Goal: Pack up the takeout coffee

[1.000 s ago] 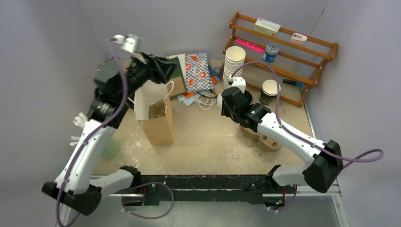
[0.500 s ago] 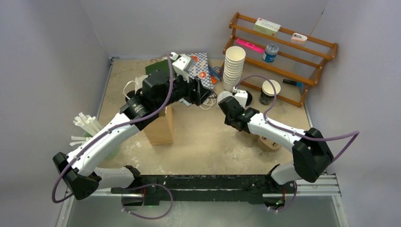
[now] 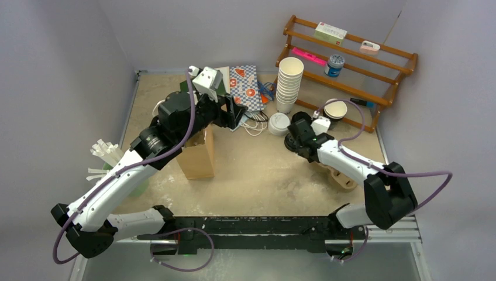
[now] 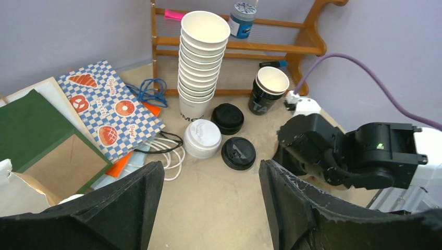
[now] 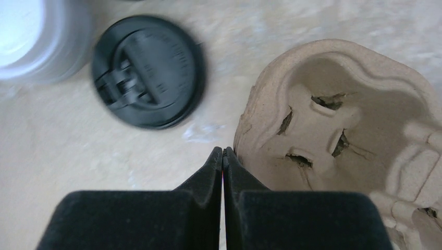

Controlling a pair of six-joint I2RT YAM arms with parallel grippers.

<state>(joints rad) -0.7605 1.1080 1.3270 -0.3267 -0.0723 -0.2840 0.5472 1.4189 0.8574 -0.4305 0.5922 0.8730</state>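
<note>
A short stack of white lids lies on the table in front of the cup stack. Two black lids lie near it, one to its right and one to its front right (image 4: 238, 153) (image 5: 148, 70). Neither of them caps a cup. My left gripper (image 4: 211, 172) (image 3: 237, 117) hangs open and empty above and short of these lids, reaching over the brown paper bag (image 3: 196, 152). My right gripper (image 5: 223, 151) (image 3: 292, 140) is shut on nothing, low over the table between the nearer black lid and the pulp cup carrier (image 5: 333, 120).
A tall stack of white cups (image 4: 200, 62) and a dark lidless cup (image 4: 268, 89) stand before the wooden rack (image 3: 351, 64). Flat paper bags (image 4: 112, 112), a green one (image 4: 31, 125) and loose cords (image 4: 167, 151) lie at back centre. Straws in a green holder (image 3: 108, 155) stand at left.
My left arm has swung from the back left, over the paper bag, toward the cups, its jaws widening. My right gripper has shut and shifted right, away from the white lids.
</note>
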